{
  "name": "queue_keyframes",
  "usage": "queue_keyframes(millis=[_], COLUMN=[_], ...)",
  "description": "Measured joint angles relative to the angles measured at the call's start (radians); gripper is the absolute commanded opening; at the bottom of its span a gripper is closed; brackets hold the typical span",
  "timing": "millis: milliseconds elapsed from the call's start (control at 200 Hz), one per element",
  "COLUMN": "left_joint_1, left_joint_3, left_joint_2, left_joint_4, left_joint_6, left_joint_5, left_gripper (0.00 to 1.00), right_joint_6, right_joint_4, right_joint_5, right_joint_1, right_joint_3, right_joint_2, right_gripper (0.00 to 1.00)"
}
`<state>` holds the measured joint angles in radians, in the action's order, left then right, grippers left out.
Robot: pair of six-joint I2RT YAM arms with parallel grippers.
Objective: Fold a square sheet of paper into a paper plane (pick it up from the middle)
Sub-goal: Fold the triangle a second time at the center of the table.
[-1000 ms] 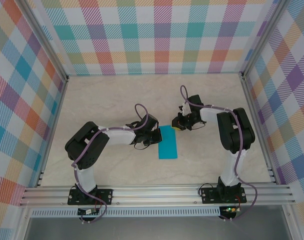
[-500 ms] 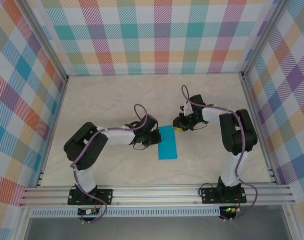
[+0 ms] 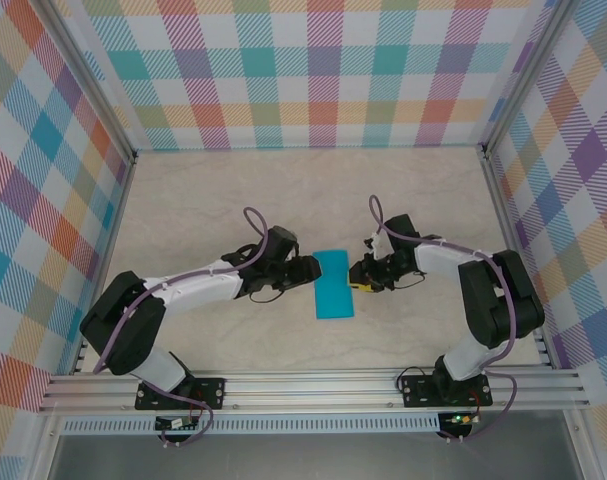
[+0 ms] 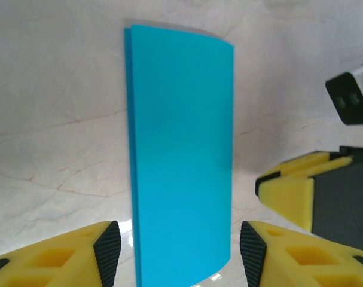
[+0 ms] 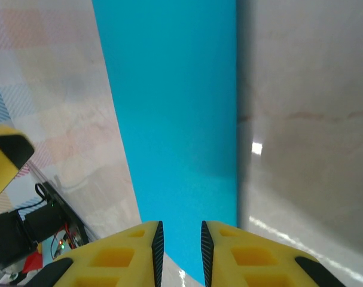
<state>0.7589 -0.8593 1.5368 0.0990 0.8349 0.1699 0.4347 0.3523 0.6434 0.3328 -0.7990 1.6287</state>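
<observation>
The square sheet of paper (image 3: 334, 283) lies flat on the marble table, folded in half into a narrow teal-blue rectangle. My left gripper (image 3: 305, 268) sits at its left long edge. In the left wrist view that gripper (image 4: 180, 251) is open, its pads wider than the sheet (image 4: 181, 149), whose near end lies below and between them. My right gripper (image 3: 356, 277) is at the sheet's right edge. Seen from the right wrist, its jaws (image 5: 181, 246) stand open by a narrow gap, hovering over the paper (image 5: 175, 107) with nothing pinched.
The marble tabletop (image 3: 233, 190) is walled by checked panels, with an aluminium rail (image 3: 313, 385) along the near edge. The right gripper's yellow fingers (image 4: 295, 191) are close beside the left gripper's jaws. One left fingertip (image 5: 5, 155) appears at the far left of the right wrist view.
The left gripper has opened wide and its arm has raised it higher. The right gripper has moved nearer along the sheet's right edge and opened slightly. The paper has stayed in place.
</observation>
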Motion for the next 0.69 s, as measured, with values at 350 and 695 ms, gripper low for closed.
queue_keyframes(millis=[350,695], left_joint_1=[0.000,0.000], left_joint_3=[0.021,0.021], left_joint_2=[0.074,0.140], left_joint_4=[-0.076,-0.106], left_joint_6=[0.042,0.052], left_joint_5=[0.057,0.079], left_gripper=[0.62,0.63], right_joint_6=[0.029,0.029], right_joint_4=[-0.049,-0.072], right_joint_5=[0.019,-0.005], right_joint_1=[0.014,0.014], right_joint_3=[0.050,0.054], right_joint_2=[-0.007,0.027], right_gripper=[0.27,0.27])
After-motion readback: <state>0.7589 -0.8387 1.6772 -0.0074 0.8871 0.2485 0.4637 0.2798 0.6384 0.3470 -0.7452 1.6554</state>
